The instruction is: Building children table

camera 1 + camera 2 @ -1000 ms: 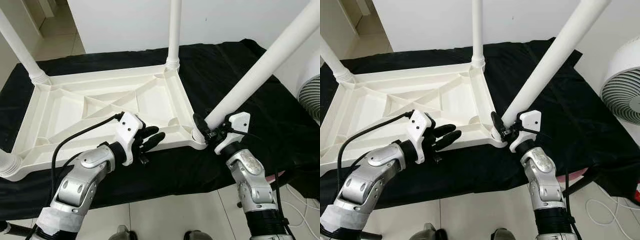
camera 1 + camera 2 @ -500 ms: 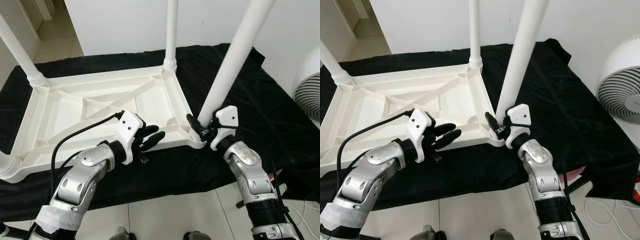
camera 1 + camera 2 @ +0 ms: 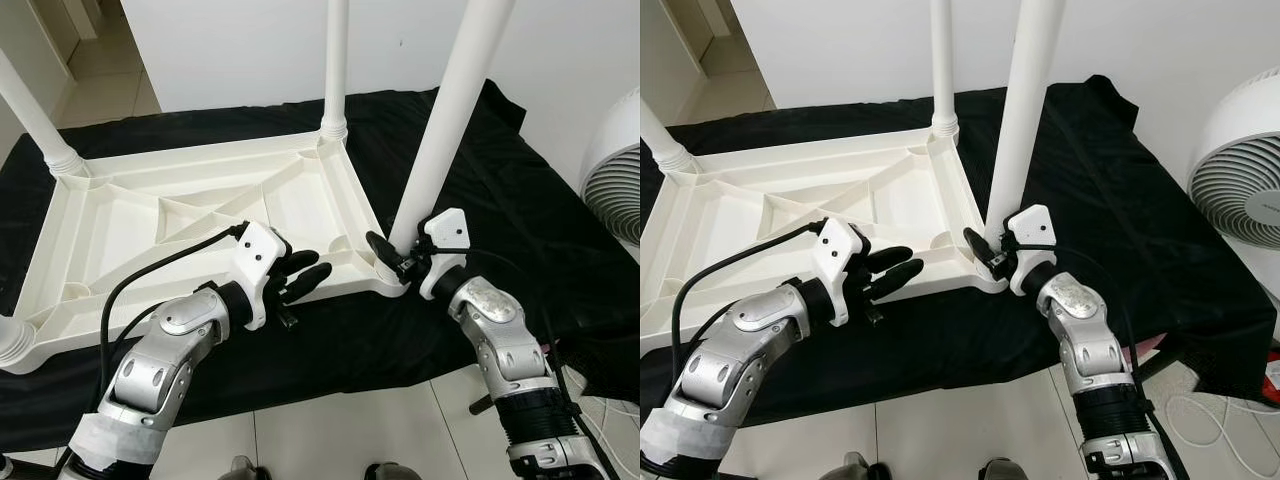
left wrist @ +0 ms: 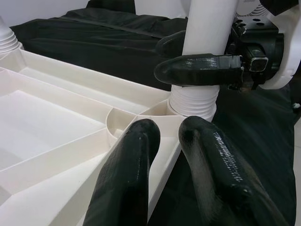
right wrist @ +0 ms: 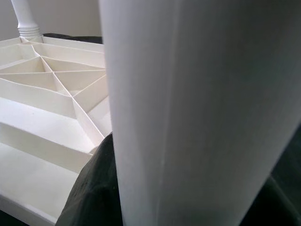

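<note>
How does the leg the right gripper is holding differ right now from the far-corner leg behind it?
The held leg leans slightly to the right towards its top; the far-corner leg stands straight. The right gripper is clamped around the held leg just above its ribbed base; nothing touches the far one. The held leg looks thicker, being nearer the camera. Both are white round posts with ribbed collars, rising from corners of the upturned tabletop.

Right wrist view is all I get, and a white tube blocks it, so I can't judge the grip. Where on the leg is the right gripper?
Observer: The right gripper clasps the near right leg just above its ribbed collar, at the tabletop's corner.
Operator: Other legs in?
Observer: The far right leg and far left leg stand in their corner sockets.
Operator: Left gripper?
Observer: The left gripper lies over the tabletop's near rim, fingers apart, holding nothing.
</note>
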{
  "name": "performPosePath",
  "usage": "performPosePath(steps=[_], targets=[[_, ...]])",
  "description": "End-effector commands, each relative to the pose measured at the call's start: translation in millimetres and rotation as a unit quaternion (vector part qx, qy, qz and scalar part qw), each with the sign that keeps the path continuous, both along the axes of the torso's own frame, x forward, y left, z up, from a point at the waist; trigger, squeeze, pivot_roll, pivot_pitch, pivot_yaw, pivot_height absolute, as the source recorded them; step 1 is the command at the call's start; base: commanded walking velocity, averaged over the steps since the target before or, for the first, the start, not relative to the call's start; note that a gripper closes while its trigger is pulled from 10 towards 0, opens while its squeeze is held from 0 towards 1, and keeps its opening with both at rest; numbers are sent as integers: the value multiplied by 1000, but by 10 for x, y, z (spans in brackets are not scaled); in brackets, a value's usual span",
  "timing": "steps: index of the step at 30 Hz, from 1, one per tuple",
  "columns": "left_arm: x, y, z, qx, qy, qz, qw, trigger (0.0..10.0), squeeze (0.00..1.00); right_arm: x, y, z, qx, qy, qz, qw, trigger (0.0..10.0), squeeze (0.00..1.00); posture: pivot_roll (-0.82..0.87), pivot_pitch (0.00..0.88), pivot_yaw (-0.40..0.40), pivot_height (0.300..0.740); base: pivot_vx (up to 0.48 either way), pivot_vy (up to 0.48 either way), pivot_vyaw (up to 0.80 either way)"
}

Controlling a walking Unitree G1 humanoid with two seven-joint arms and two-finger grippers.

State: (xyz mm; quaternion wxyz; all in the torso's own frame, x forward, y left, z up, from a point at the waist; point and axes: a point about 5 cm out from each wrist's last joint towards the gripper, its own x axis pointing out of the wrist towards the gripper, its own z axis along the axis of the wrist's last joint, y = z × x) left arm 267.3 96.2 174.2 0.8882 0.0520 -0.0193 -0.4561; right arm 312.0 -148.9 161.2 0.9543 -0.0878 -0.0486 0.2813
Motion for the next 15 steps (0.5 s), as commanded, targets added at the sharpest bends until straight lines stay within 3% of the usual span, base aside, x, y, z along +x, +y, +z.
performPosePath(steps=[1,15], targets=[[-22,8,-20,5,8,-3,1000,10000,0,-6,-34,-247,-5,68,-12,998,10000,0,-73,93,59,740,0,0,0],[-21,1,-12,3,7,-6,1000,10000,0,171,30,-160,22,102,-27,994,10000,0,-74,92,65,740,0,0,0]])
